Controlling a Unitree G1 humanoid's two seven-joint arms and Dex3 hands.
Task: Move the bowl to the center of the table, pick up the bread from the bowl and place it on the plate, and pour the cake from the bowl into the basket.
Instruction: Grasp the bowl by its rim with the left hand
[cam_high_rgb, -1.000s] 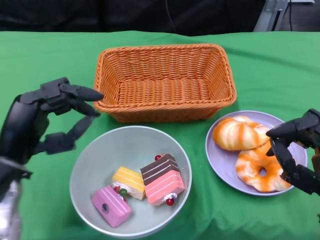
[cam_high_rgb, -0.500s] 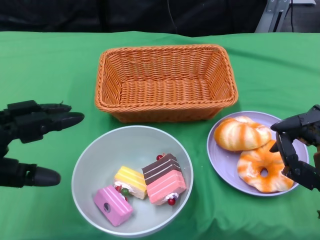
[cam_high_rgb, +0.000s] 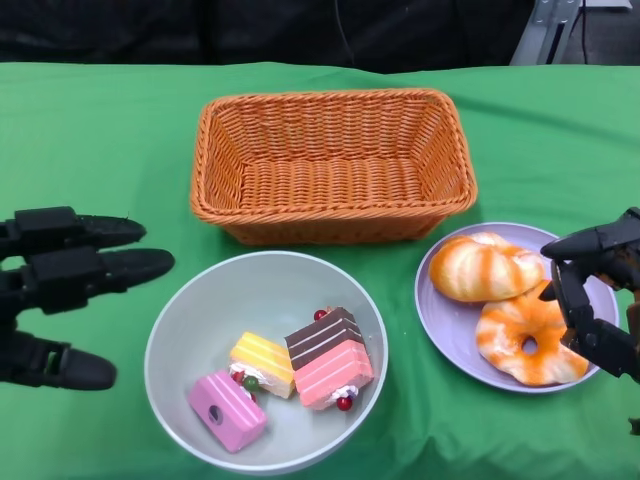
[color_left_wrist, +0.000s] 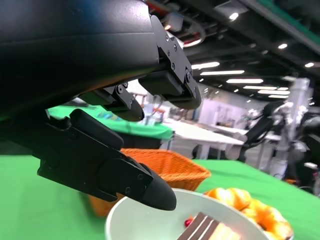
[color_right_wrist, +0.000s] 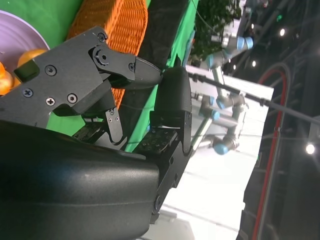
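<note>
With the bread already on the plate, the empty left hand, fingers spread beside the bowl in front of the basket, should grip the bowl's rim firmly before tipping the cake.

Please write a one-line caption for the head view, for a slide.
Open left hand beside the bowl of cakes; bread on the plate, basket behind.

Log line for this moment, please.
left hand: open beside grey bowl | right hand: closed over purple plate | orange wicker basket: empty
</note>
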